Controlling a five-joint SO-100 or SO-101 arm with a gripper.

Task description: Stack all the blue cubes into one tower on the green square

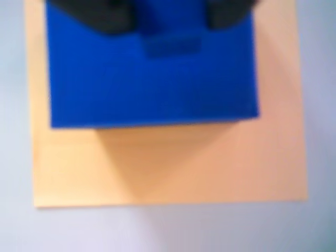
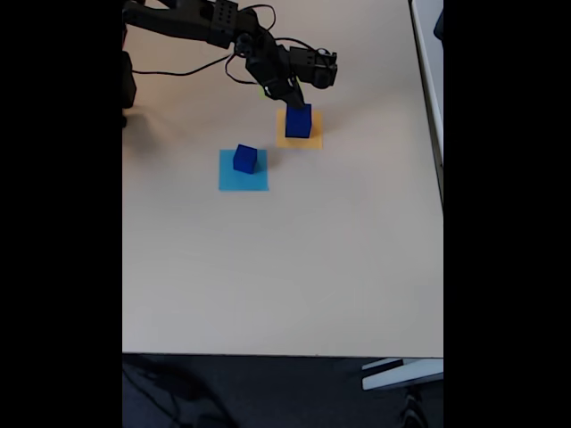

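Where the arm reaches in from the top left of the fixed view, the scene reads so:

Fingers: the gripper (image 2: 295,100) hangs at the top of a blue cube (image 2: 299,121); in the wrist view the dark fingers (image 1: 100,13) lie over the cube's (image 1: 152,79) upper edge on both sides, but whether they are clamped on it or apart I cannot tell.

Cube at the arm: it stands on the orange-yellow square (image 2: 299,138), whose bare paper shows below and beside it in the wrist view (image 1: 173,163).

Second cube: another blue cube (image 2: 245,159) sits on the light blue square (image 2: 243,176), left of and nearer than the first in the fixed view, apart from the arm.

Green square: a sliver of lime green (image 2: 262,90) peeks from behind the arm.

Counter: pale beige (image 2: 285,267), carrying both paper squares.
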